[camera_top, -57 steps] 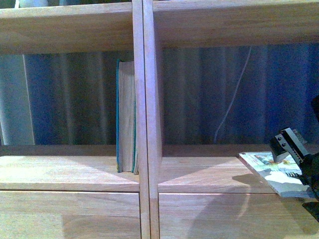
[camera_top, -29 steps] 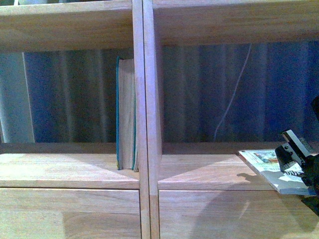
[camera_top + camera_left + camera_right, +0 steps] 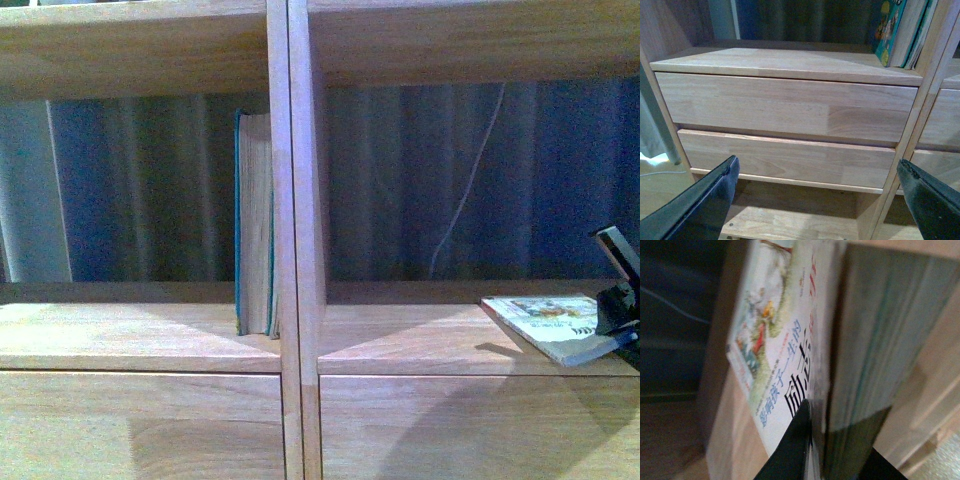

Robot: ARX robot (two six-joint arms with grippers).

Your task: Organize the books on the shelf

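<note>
The thin white paperback lies nearly flat on the board of the shelf's right compartment, illustrated cover up. At the frame's right edge my right gripper is shut on its near end. The right wrist view shows the cover with Chinese characters pinched by the right gripper. The teal book stands upright in the left compartment, against the central divider. My left gripper is open with nothing in it, low in front of the drawer fronts, with the teal book above them.
A thin white cable hangs behind the right compartment before a blue curtain. Drawer fronts run below both compartments. A pale upright strip shows at the far left. A lower board sits under the drawers.
The right gripper has shifted right toward the frame edge. The paperback, earlier tilted over the board's front, now lies flatter on it. The teal book has not moved.
</note>
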